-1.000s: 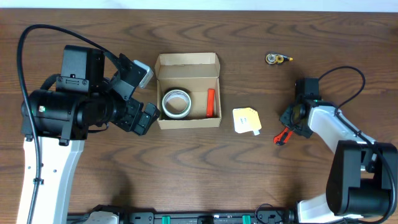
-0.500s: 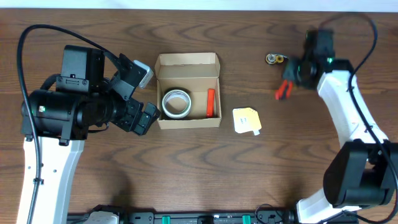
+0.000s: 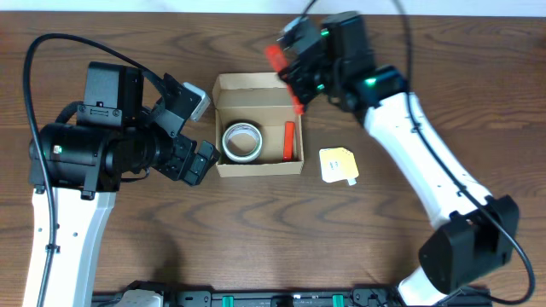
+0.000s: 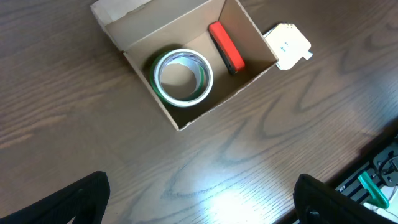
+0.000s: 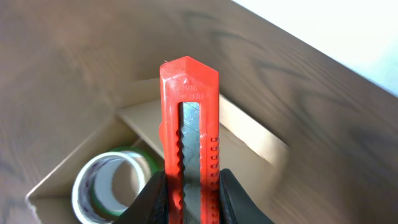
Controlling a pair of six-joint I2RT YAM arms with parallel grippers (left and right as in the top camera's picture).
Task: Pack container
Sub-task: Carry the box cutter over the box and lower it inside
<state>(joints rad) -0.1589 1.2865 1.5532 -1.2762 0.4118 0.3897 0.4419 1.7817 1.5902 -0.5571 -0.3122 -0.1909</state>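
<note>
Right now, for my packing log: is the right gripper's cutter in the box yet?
Out: the right gripper holds the cutter above the container's back edge.

Container (image 3: 256, 83): small, shallow, rectangular box of plain tan-brown cardboard; open, hinged flap lid folded back along the far edge; sits flat on the dark wooden counter (image 3: 256, 222), left of centre in the overhead view, sides square to the counter's edge; holds a tape roll (image 3: 242, 141) lying flat at left; a slim red item (image 3: 289, 141) lies along the right wall.
</note>
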